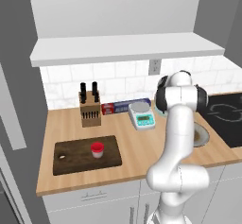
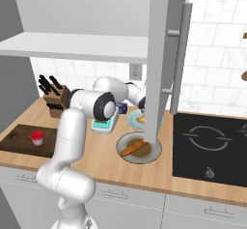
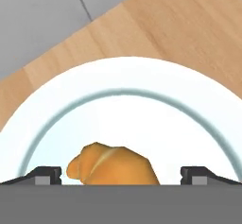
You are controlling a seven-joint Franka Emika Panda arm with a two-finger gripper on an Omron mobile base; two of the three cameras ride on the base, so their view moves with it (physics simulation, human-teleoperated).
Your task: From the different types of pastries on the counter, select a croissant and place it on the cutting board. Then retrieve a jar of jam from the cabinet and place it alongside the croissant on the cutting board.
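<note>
**Open gripper over the croissant**

The gripper (image 3: 121, 173) has its fingers spread wide, one on each side of the croissant (image 3: 111, 165). The croissant lies on a white plate (image 3: 132, 105), at 6 o'clock in the hand view. The jar of jam (image 1: 97, 149) stands on the cutting board (image 1: 75, 159).

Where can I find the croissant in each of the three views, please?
Left base view: hidden behind the arm, right of the scale.
Right base view: the croissant lies at centre on a pale plate, partly covered by the open cabinet door.
Hand view: bottom centre, between the tips of the open tool.
Shared landmark: the light-wood counter.
</note>
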